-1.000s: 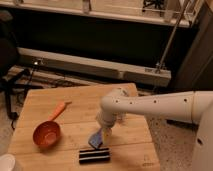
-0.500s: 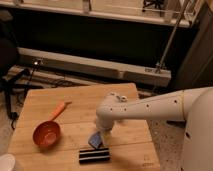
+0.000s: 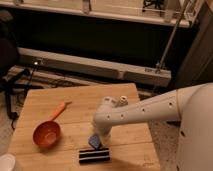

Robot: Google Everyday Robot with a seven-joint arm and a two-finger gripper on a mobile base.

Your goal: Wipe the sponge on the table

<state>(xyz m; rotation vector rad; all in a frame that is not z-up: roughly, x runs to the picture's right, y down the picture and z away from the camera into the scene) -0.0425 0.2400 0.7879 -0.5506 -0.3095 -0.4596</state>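
- The small light-blue soft sponge (image 3: 93, 142) lies on the square light wooden plank table (image 3: 127, 142), just behind the black rectangular block with white stripes (image 3: 94, 156) and almost touching it.
- The white arm's two-finger gripper (image 3: 101, 141) is low at the sponge, also just behind the block. Its jaws stand wide; the wrist hides whether they hold the sponge.
- To wipe well, I think the sponge needs flat, even pressure and strokes over the bare planks behind the block, so the block is not pushed.
- The round orange plastic bowl with a handle (image 3: 46, 135) stands well apart from the block, on its left in the view. Strokes should end before it.
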